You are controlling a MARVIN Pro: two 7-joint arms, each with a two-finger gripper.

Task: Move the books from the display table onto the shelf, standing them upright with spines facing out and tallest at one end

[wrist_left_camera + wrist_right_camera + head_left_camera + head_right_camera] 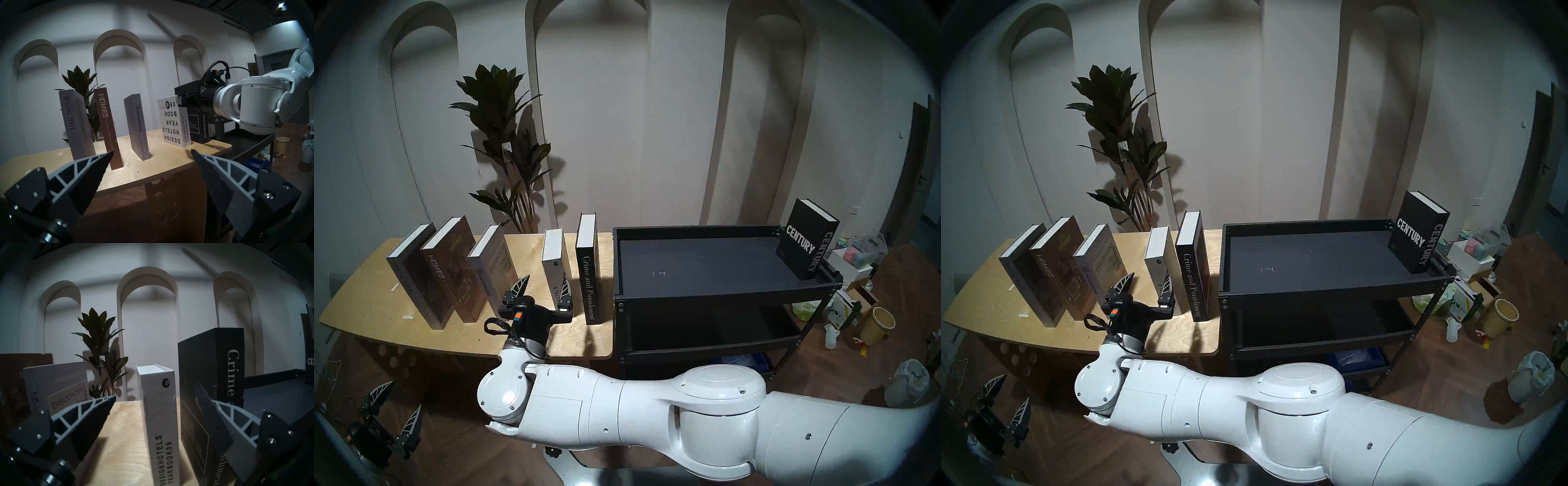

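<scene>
Head stereo left view, from left to right: the left gripper (393, 410) is seen at the lower left of the frame, low beside the worktop (375, 305), its jaws spread wide with nothing between them. Five books are stood on the worktop: the grey "Special Issue" (412, 271), the brown "Homes" (449, 268) and the grey "Discontent" (492, 264) at centre left, all upright, then the white "Design Hotels Yearbook 09" (554, 263) and the black "Crime and Punishment" (588, 271), both upright. The right gripper (545, 284) is held level at the frame's centre, jaws released; the white yearbook is seen between its fingertips, and contact cannot be told. The shelf (721, 298) fills the centre right, and on its top tray, at the far right end, the black "Century" (806, 241) is stood upright.
</scene>
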